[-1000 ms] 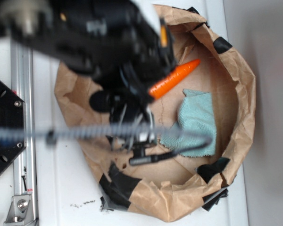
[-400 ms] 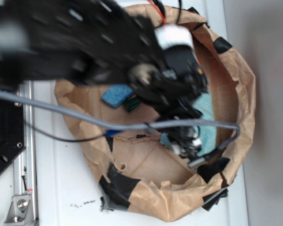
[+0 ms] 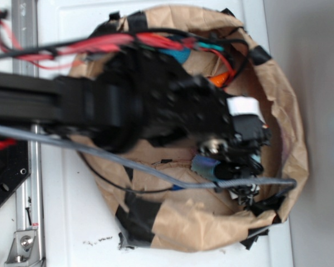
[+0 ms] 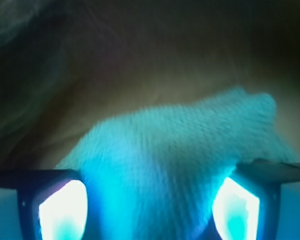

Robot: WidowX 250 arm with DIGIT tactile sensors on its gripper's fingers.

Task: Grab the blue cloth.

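In the wrist view the blue cloth (image 4: 175,155) fills the middle, a fuzzy pale teal sheet lying on brown paper. My gripper (image 4: 149,210) is open right over it, and a stretch of cloth lies between the two glowing fingers (image 4: 62,210), which stand wide apart. In the exterior view the black arm reaches into the right side of the paper-lined basin (image 3: 294,133). There the gripper (image 3: 242,178) points down where the cloth lies, and the arm hides the cloth itself.
An orange toy carrot (image 3: 218,81) peeks out behind the arm at the basin's far side. A grey cable (image 3: 156,173) crosses the basin, and red wires (image 3: 100,44) run along the arm. A metal rail (image 3: 25,222) stands at the left.
The arm has swung right and down into the basin, over the cloth. It now covers the cloth, most of the carrot and the blue sponge seen earlier.
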